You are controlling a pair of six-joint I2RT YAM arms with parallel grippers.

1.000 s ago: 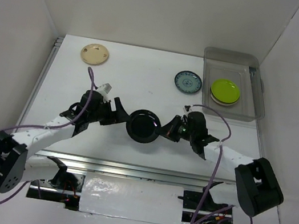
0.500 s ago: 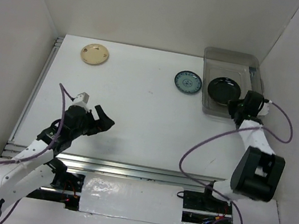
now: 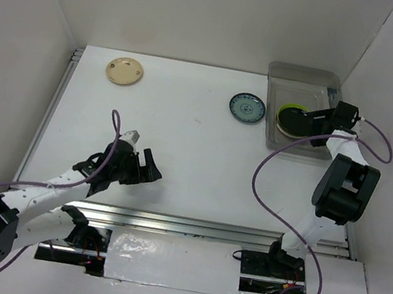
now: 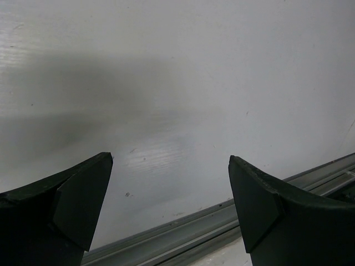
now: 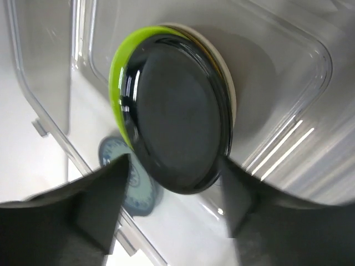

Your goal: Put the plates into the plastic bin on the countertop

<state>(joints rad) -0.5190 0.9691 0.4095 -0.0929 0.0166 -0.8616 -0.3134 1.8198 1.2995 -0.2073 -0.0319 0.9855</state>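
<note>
The countertop (image 3: 183, 133) is plain white, edged along its near side by a grey metal rail (image 3: 168, 222). At far left, the cream plate (image 3: 124, 71) bears a few small dark marks. Right of centre, the blue-patterned plate (image 3: 247, 108) shows blue on a pale ground. The bin (image 3: 304, 76) is clear and greyish. In it are a glossy black plate (image 5: 180, 130), a lime green plate (image 5: 118, 69) and a cream rim (image 5: 233, 97). The left gripper (image 4: 170, 160) and right gripper (image 5: 173, 160) are black.

Bright, even light — white glare streaks on the plastic bin (image 5: 283, 149), the right tool (image 5: 173, 166) blurred up close.
</note>
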